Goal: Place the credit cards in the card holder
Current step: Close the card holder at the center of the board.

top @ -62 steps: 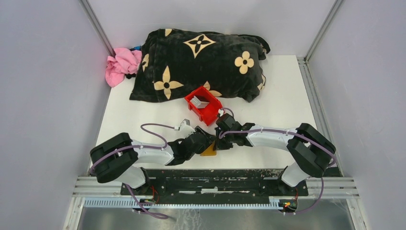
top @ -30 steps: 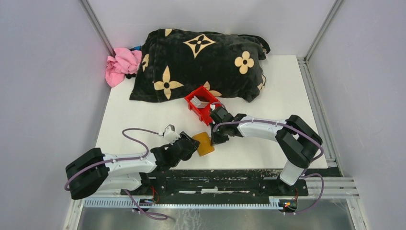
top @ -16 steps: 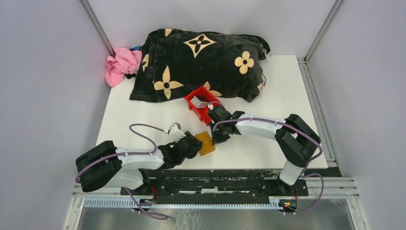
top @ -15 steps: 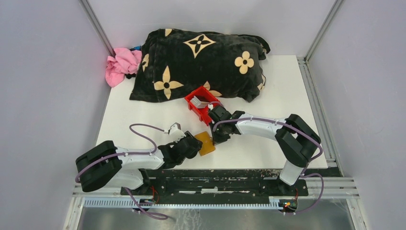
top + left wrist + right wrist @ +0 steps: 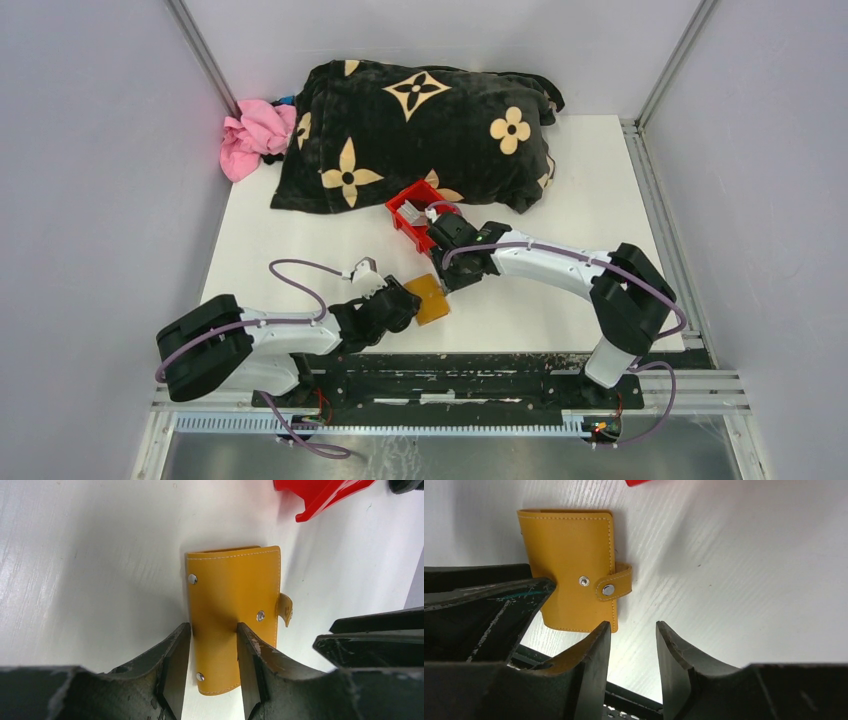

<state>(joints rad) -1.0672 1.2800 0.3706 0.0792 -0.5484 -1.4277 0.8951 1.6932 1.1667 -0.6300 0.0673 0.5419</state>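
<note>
Both grippers are released: left gripper (image 5: 213, 645) straddles the folded-shut card holder (image 5: 232, 590), right gripper (image 5: 632, 635) hovers at its 1 o'clock; clamp flat and you could skid it across the table (image 5: 100, 555)

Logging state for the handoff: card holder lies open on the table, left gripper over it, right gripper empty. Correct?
Not open: the card holder is folded shut. The left wrist view shows only its outer cover and snap studs, no pockets. The rest is right: it lies on the table, left gripper over it, right gripper empty.
</note>
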